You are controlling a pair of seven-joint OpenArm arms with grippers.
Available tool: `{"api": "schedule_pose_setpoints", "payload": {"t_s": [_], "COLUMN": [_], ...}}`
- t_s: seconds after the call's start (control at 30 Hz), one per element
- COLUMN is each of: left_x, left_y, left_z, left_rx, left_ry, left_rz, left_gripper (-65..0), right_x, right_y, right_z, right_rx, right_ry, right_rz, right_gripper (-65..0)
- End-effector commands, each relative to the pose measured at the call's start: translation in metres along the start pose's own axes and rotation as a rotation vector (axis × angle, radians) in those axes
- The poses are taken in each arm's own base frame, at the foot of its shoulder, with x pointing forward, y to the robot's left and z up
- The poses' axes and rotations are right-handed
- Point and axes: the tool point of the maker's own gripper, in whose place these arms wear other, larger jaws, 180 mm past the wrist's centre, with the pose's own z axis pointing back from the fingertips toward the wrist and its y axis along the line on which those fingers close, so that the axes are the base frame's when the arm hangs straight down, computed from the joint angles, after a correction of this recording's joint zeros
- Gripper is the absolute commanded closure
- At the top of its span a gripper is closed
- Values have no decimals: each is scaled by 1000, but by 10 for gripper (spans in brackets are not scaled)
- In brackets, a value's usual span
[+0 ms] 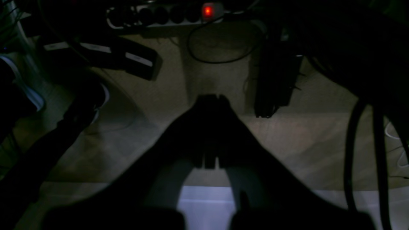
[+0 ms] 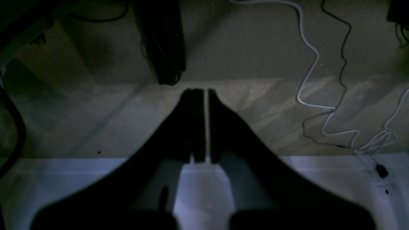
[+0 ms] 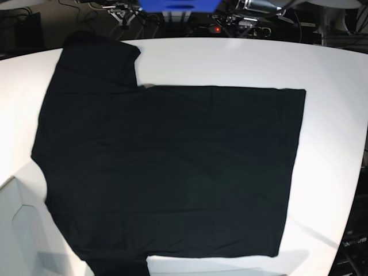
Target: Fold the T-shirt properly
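Note:
The black T-shirt [image 3: 167,172] lies spread flat on the white table [image 3: 333,115] in the base view. Its sleeves are at the left and its hem at the right. Its plain side is up; no print or tag shows. Both grippers appear at the top edge of the base view. In the left wrist view my left gripper [image 1: 212,98] is shut and empty, out past the table edge above the carpeted floor. In the right wrist view my right gripper [image 2: 206,93] is shut with a thin slit between the fingers. It is empty and also hangs over the floor beyond the table edge.
A power strip with a red light [image 1: 207,11] and black cables lie on the floor. A dark table leg [image 2: 164,41] and white cables [image 2: 308,80] are under the table. A white angled panel [image 3: 17,230] sits at the table's front left.

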Motion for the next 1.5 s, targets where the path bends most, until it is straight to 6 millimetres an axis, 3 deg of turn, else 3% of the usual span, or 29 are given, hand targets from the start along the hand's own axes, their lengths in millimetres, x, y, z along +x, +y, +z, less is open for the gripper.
{"api": "schedule_pose_setpoints", "payload": {"t_s": [0.0,0.27,0.33,0.6,0.73,1.47], "left_x": [3,-1,-11,-15,-26,-35], "left_y": [0,-4,-2,-6,-10,-13], "left_z": [0,0,0,0,1,1], "left_rx": [0,-5,-2,-8,-15,-24], "left_ry": [-9,-5,15,20,34,47], "left_rz": [0,5,5,10,9,8], "left_gripper": [0,0,0,0,0,0], "right_x": [-3,-12,-12,-12,-12,-12], "right_y": [4,4,4,4,4,4], "right_z": [0,0,0,0,0,0], "right_rx": [15,15,15,15,15,15], "right_ry": [7,18,18,18,18,19], "right_rz": [-13,-10,-10,-10,-13,-10], "right_gripper": [0,0,0,0,0,0]}}
